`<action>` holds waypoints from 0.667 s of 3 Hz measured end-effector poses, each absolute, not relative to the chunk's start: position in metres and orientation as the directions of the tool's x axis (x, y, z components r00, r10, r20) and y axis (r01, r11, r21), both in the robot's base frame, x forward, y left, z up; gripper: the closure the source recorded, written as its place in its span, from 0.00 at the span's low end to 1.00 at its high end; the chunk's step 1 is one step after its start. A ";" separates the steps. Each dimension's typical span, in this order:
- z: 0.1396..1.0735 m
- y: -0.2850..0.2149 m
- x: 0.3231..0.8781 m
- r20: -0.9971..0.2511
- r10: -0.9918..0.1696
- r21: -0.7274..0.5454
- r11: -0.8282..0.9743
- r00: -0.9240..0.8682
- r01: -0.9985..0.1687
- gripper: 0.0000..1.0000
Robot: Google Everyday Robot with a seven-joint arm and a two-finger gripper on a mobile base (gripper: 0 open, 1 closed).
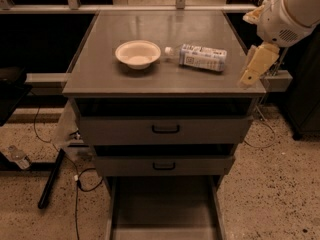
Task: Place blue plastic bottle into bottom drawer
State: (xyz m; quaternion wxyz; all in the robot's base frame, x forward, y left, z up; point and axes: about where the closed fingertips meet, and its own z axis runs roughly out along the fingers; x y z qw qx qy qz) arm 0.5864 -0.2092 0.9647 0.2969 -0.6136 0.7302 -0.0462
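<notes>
The blue plastic bottle point(198, 57) lies on its side on the grey cabinet top point(125, 81), white cap toward the left, just right of a white bowl point(138, 53). The bottom drawer point(162, 211) is pulled out at floor level, its grey floor bare. My gripper point(247, 79) hangs from the white arm point(287, 14) at the cabinet top's right front corner, right of the bottle and apart from it, holding nothing.
Two grey drawer fronts with black bar handles point(165, 129) sit above the open drawer. A black cable and bar point(50, 179) lie on the speckled floor at the left. A small clear bottle point(17, 157) lies at the far left.
</notes>
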 end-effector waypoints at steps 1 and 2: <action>0.967 -0.214 0.606 -0.378 -0.925 -0.472 0.233 -0.044 -0.850 0.00; 0.961 -0.231 0.646 -0.389 -0.920 -0.501 0.246 -0.037 -0.830 0.00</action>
